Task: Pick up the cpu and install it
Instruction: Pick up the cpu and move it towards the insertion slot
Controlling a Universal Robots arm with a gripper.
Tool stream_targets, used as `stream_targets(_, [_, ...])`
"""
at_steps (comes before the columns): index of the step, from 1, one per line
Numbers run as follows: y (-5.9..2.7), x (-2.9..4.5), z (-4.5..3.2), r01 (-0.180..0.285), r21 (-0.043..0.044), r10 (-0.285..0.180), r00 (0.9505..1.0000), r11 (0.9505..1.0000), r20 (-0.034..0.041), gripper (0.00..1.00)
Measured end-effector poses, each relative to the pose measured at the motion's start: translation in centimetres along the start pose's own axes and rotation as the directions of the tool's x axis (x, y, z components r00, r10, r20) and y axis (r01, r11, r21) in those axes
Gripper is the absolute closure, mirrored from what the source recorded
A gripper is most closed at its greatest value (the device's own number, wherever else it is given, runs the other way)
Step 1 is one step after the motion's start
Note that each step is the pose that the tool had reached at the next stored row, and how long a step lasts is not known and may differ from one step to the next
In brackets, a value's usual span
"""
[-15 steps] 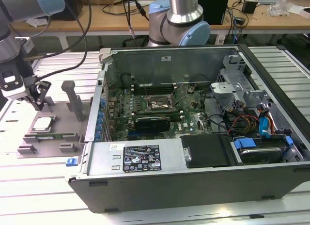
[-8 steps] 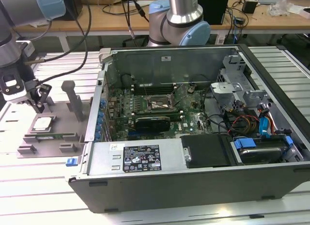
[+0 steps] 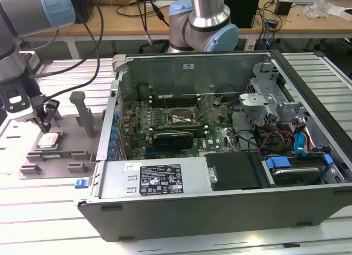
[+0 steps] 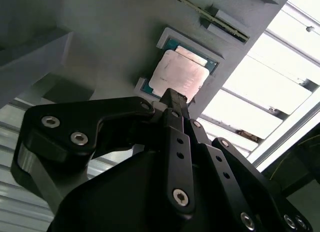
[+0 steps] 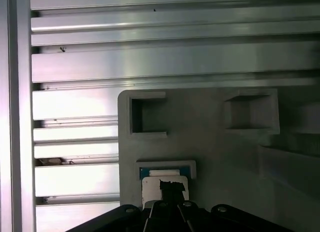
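The cpu (image 3: 48,140) is a small silver square lying flat in a recess of the grey fixture plate (image 3: 22,137), at the exterior view's left. Its metal top also shows in the second wrist view (image 4: 179,74) and part of it in the first wrist view (image 5: 151,185). My gripper (image 3: 43,123) hangs just above the chip. The fingers (image 4: 172,99) are pressed together into one narrow tip over the chip's near edge, with nothing between them. The open socket frame (image 3: 179,118) sits on the motherboard inside the computer case (image 3: 220,178).
A long green memory stick (image 3: 60,154) lies in a slot of the plate beside the cpu. Grey upright posts (image 3: 82,109) stand on the plate toward the case. A second arm's base (image 3: 203,24) stands behind the case. Cables and drive cages crowd the case's right side.
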State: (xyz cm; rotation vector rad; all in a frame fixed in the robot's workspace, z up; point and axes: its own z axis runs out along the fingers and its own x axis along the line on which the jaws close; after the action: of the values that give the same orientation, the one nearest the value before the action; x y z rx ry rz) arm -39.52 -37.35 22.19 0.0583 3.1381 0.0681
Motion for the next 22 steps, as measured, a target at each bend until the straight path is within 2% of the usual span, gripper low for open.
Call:
stream_targets(6, [-0.08, 0.07, 0.56, 0.041, -0.0001, -0.041, 0.9992, 0.9992, -0.002, 0.89])
stream_targets(11, [-0.22, 0.24, 0.87, 0.044, -0.0002, -0.044, 0.999, 0.999, -0.0022, 0.89])
stream_targets(22, [-1.12, 0.36, 1.59, 0.051, -0.0003, -0.051, 0.9987, 0.9987, -0.0047, 0.89])
